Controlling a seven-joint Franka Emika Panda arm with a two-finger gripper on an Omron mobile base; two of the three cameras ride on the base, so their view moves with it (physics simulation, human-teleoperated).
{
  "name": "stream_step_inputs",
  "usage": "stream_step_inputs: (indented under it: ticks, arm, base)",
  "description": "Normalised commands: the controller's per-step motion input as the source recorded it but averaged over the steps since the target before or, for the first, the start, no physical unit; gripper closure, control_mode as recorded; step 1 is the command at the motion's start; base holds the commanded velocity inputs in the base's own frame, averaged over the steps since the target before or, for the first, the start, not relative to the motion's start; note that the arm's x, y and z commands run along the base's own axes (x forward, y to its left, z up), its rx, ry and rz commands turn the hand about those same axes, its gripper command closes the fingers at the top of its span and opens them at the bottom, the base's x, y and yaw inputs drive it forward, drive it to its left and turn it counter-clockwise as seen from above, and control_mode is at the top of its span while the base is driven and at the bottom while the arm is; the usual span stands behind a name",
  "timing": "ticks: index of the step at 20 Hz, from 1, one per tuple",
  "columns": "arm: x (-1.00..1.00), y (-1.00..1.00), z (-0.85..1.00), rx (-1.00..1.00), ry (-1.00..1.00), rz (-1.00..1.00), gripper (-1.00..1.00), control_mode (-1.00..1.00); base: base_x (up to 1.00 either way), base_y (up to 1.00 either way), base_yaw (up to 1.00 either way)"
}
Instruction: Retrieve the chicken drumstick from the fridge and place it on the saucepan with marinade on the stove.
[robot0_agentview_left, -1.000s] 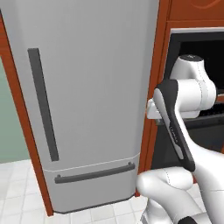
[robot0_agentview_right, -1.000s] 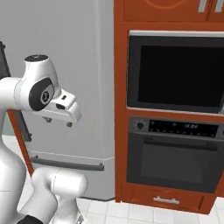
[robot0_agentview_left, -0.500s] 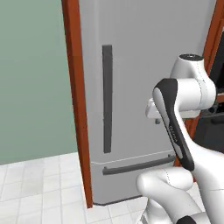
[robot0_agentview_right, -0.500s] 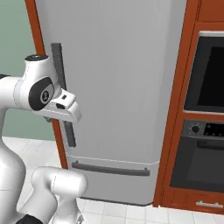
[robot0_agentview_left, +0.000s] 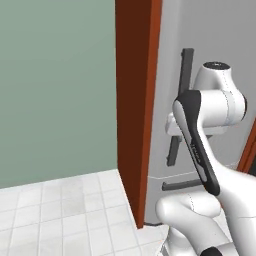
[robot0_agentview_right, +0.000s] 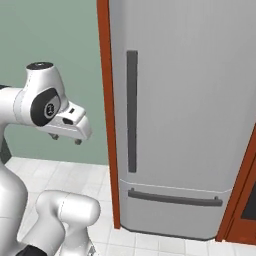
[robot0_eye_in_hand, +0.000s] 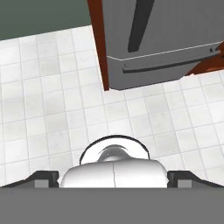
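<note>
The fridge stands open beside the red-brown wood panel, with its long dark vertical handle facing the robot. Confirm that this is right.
Not quite: the fridge is shut, not open. The right base view shows its door closed flat, with no inner shelves showing. The rest holds: it stands beside the red-brown wood panel, and its long dark vertical handle faces the robot.

Kitchen: fridge, tiled floor

Fridge shut, inside hidden; top + right side cut off by frame. Handle partly behind arm, prob. one long bar.
</note>
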Motion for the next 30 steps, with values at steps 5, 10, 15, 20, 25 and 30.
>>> stream_step_inputs:
  ticks: [5, 10, 15, 20, 25, 30]
  arm:
    - [0.00, 0.00, 0.00, 0.00, 0.00, 0.00, -1.00, 1.00]
    - [0.00, 0.00, 0.00, 0.00, 0.00, 0.00, -1.00, 1.00]
    - [0.00, 0.00, 0.00, 0.00, 0.00, 0.00, -1.00, 1.00]
    - [0.45, -0.35, 0.00, 0.00, -0.11, 0.02, -1.00, -1.00]
    - [0.17, -0.32, 0.00, 0.00, -0.27, -0.01, -1.00, -1.00]
    - [0.84, 0.02, 0.00, 0.00, -0.27, 0.01, -1.00, -1.00]
  base:
    - [-0.65, 0.08, -0.15]
    - [-0.05, -0.42, -0.04]
    - [0.64, -0.24, 0.00]
    - [0.15, -0.04, 0.00]
    - [0.00, 0.00, 0.00]
    - [0.00, 0.00, 0.00]
